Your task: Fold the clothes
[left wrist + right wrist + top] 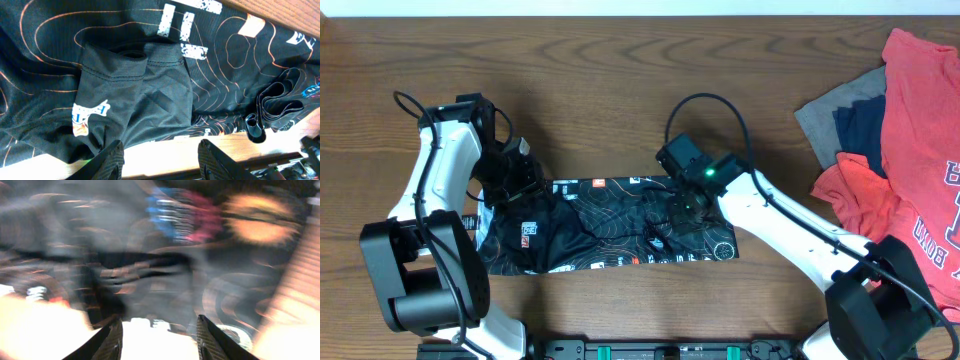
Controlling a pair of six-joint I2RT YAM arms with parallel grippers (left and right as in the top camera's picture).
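From my station I see the wooden table point(620, 80) with most of the job left. At its right end the pile is not folded at all: a red T-shirt point(920, 150) sprawls over a 2nd red one, with a grey garment point(835, 115) and a navy garment point(860, 130) crumpled beneath. Only 1 piece is in work, the black jersey point(610, 235), which lies in the middle of the table near the front edge. It is brought in to a long band with a sleeve turned over its body, but it is rumpled and I judge it needs at least 1 more fold. The left gripper point(161, 147) hovers at the jersey's left end with its jaws spread and nothing between them. The right gripper point(159, 322) is over the jersey's right half. Its view is smeared, yet the fingers stand apart and I make out no cloth in them. As for writing, the white block lettering point(185, 22) on the jersey is broken and cropped, so I cannot read it. The sleeve logo point(87, 117) and the red shirt's lettering point(930, 245) are too small to read.
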